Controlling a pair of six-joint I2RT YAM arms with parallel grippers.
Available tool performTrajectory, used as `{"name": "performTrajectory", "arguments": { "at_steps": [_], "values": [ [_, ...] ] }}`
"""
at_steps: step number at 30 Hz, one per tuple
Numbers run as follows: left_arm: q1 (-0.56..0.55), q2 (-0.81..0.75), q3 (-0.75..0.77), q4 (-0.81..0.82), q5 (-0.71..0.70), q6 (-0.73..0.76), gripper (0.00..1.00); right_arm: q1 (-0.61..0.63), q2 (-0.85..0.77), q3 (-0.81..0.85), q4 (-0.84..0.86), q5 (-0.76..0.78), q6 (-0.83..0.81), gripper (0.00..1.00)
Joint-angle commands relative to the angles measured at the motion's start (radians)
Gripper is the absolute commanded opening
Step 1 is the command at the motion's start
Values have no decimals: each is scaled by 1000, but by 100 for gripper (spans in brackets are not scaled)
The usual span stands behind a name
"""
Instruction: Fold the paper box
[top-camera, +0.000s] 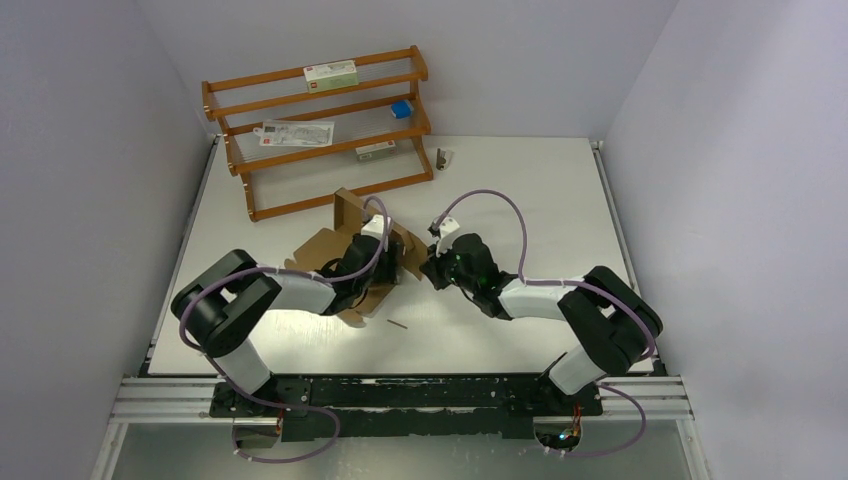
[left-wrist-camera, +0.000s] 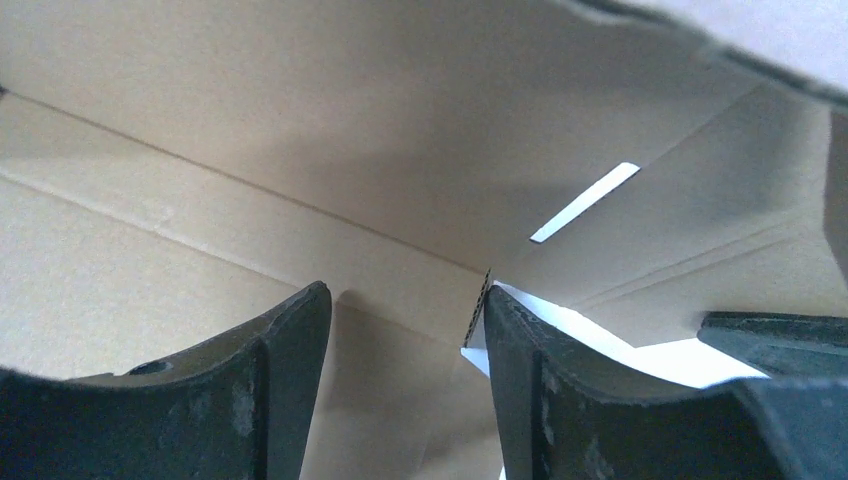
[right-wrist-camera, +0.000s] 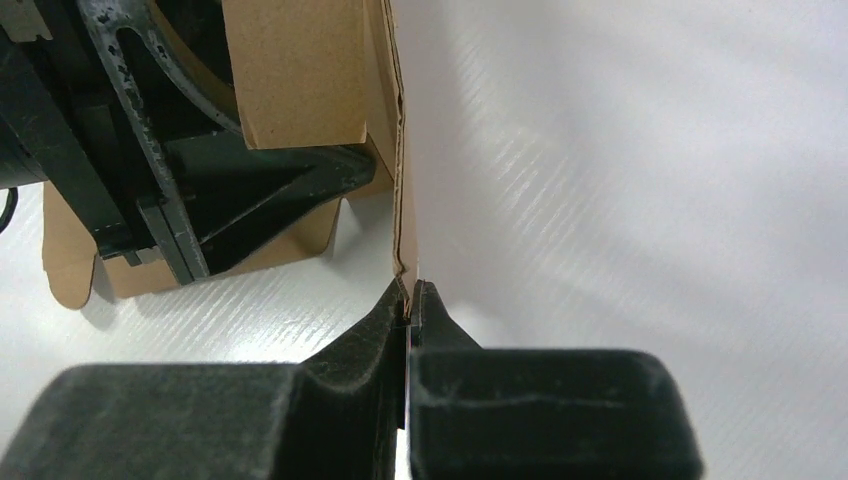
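Observation:
The paper box (top-camera: 330, 248) is a brown cardboard die-cut sheet, partly folded, with flaps raised, in the middle of the table. My left gripper (top-camera: 385, 262) reaches into it; in the left wrist view its jaws (left-wrist-camera: 405, 330) stand open over the inner panel (left-wrist-camera: 300, 150), the right finger (left-wrist-camera: 520, 370) touching a cut flap edge. My right gripper (top-camera: 432, 266) is at the box's right side. In the right wrist view it (right-wrist-camera: 410, 292) is shut on the thin edge of an upright cardboard flap (right-wrist-camera: 400, 170).
A wooden rack (top-camera: 320, 130) stands at the back left with a white red-labelled carton (top-camera: 330, 73), a small blue box (top-camera: 401, 108) and flat packets. A small dark object (top-camera: 441, 158) lies beside it. A thin stick (top-camera: 398, 323) lies near the box.

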Motion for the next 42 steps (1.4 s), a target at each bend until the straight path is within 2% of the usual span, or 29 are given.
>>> {"name": "performTrajectory", "arguments": {
  "at_steps": [1, 4, 8, 18, 25, 31, 42],
  "values": [
    [22, 23, -3, -1, 97, -38, 63, 6, -16, -6, 20, 45, 6, 0],
    [23, 25, -7, 2, 142, -65, 67, 19, -22, -3, 29, 102, 20, 0],
    [23, 25, -24, 7, 184, -120, 70, 54, -28, 4, 22, 257, 72, 0],
    [22, 48, -44, 67, 256, -257, 66, 151, -8, 31, 39, 425, 140, 0],
    [18, 83, -36, 126, 321, -342, 63, 198, 25, 43, 54, 453, 199, 0],
    [16, 60, -47, 148, 324, -353, 64, 199, 80, 56, 86, 465, 197, 0],
    [23, -138, -75, -19, 260, -294, 68, 198, 102, 46, 87, 547, 119, 0]
  ]
}}
